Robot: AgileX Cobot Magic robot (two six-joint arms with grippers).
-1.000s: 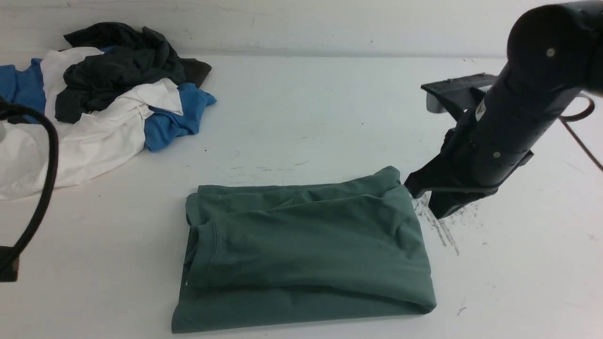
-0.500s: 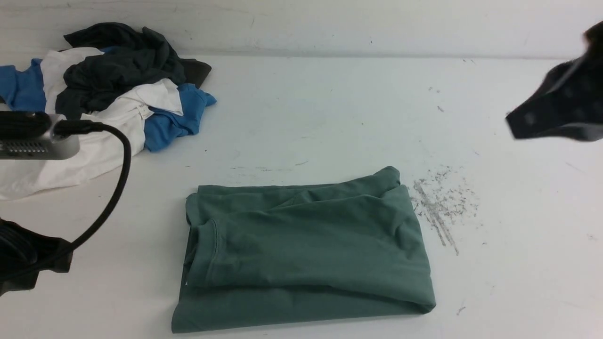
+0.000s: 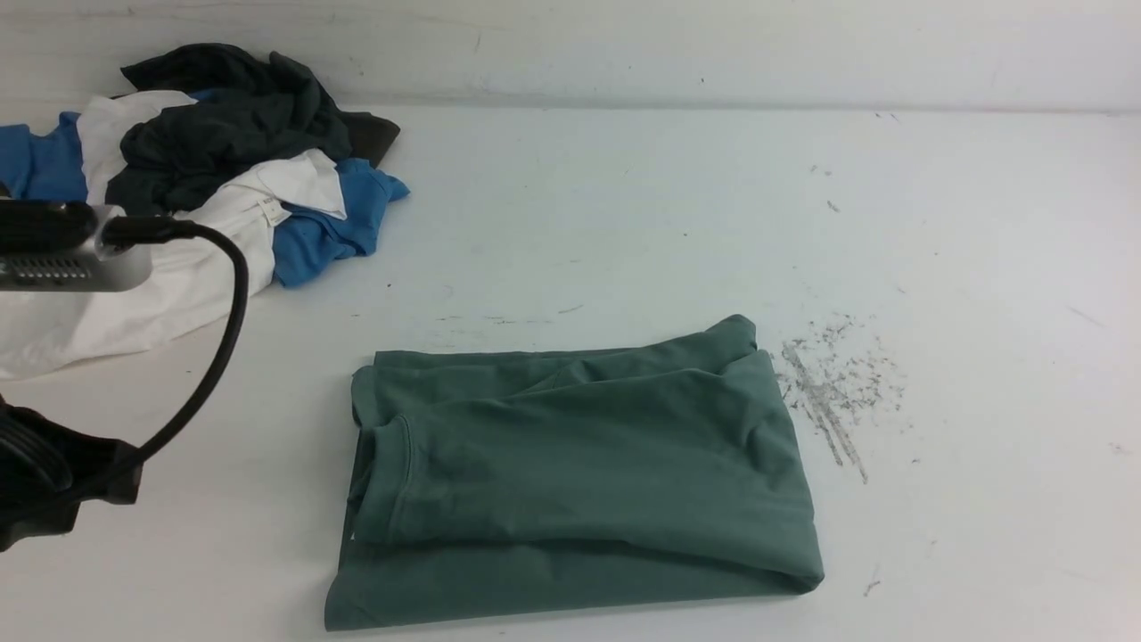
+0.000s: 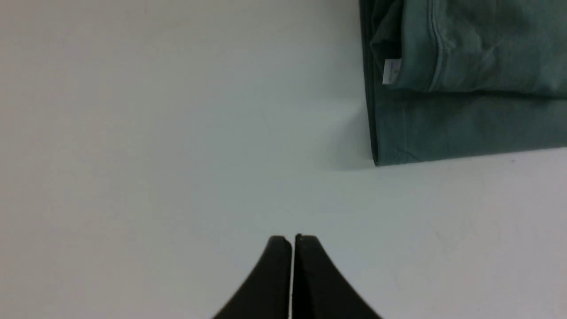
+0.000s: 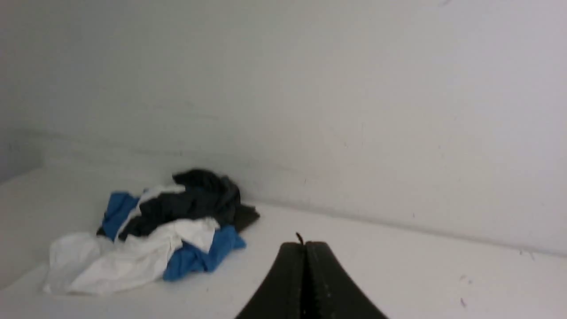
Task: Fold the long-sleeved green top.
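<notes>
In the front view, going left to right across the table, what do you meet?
Left arm's camera and cable at the edge → pile of blue, white and dark garments → folded green long-sleeved top → grey scuff marks on the table.

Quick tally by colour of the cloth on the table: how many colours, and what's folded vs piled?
Green: 1, the folded dull green cotton long-sleeved top, lying flat and apart from the pile.
Blue: 2 main patches of crumpled blue cloth in the pile.
White: 1 patch of crumpled white cloth in the pile.
Dark grey: 1 patch of crumpled dark grey cloth on top of the pile.
Total: 4 colours; the number of garments in the pile cannot be told.
</notes>
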